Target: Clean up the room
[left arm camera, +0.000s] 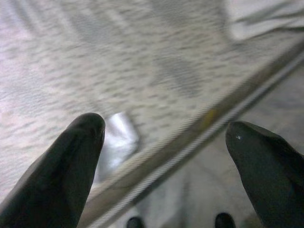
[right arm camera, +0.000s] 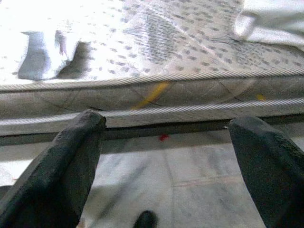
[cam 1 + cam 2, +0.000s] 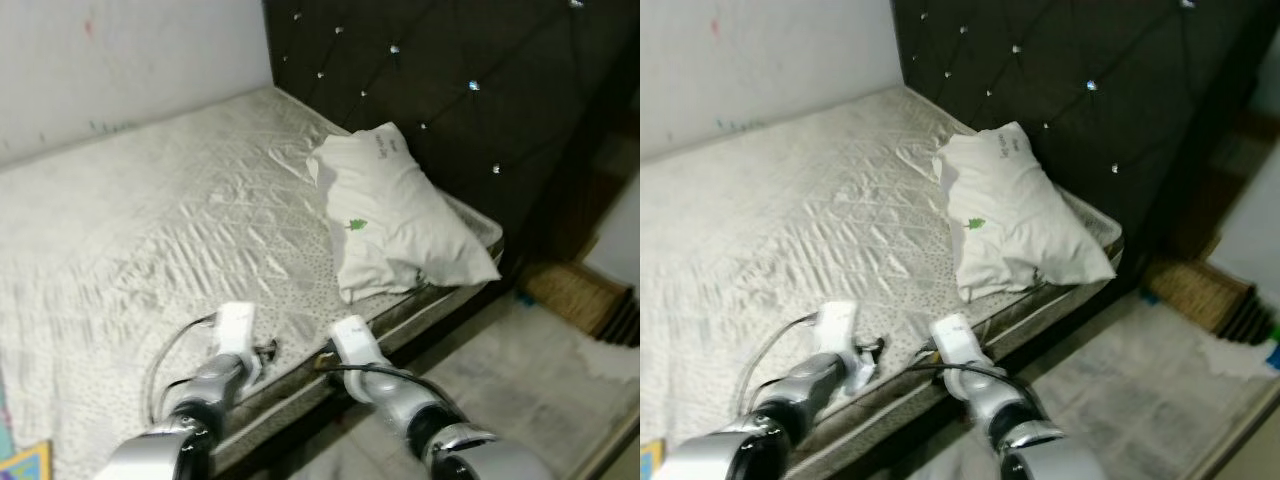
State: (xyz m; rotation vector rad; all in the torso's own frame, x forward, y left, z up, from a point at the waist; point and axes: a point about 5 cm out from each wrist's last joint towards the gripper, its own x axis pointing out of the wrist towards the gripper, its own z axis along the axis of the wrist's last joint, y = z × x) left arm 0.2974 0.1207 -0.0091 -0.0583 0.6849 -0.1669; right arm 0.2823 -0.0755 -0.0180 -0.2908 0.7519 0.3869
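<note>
Left gripper [image 1: 164,142] wide, empty, over mattress [image 3: 150,230] edge; a small white scrap [image 1: 116,142] lies just ahead of its left finger. Right gripper [image 2: 166,142] wide, empty, short of the mattress side, above floor [image 2: 190,180]. Pillow [image 3: 395,215] ahead, right of both, against headboard [image 3: 450,80]: white, rumpled, 1 green mark. Judged: tidying barely begun; nothing held.

The pillow [image 3: 395,215] carries a small green emblem and faint dark lettering, too small to read
</note>
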